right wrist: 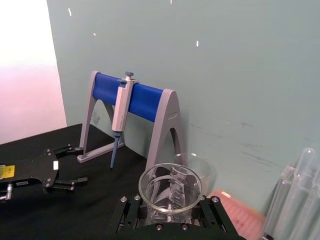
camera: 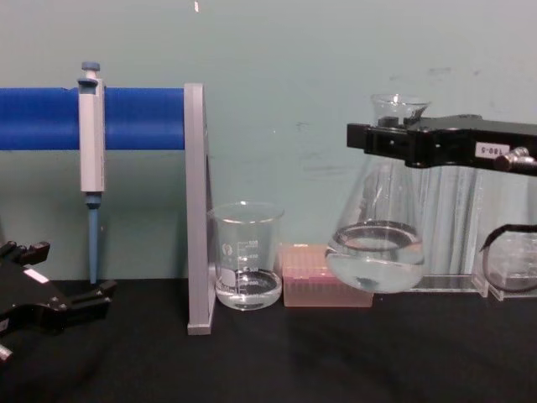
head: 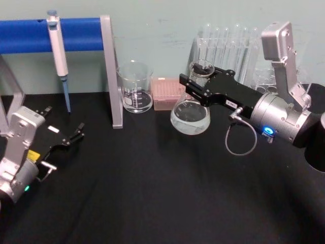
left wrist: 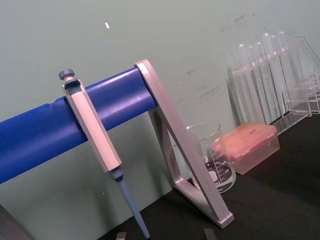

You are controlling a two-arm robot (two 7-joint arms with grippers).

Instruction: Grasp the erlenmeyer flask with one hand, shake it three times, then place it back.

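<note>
Chest view — right gripper point(camera: 393, 139) clamped round the erlenmeyer flask point(camera: 375, 248) neck, right of the beaker point(camera: 246, 256); left gripper point(camera: 71, 270) spread, empty.

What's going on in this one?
The right tool is clamped around the neck of the erlenmeyer flask and holds it lifted just above the black table, with a little clear liquid in its base. The flask hangs in front of the pink box, beside the beaker. The left tool sits idle and open, low at the table's left side. The flask has not yet been set back down.
</note>
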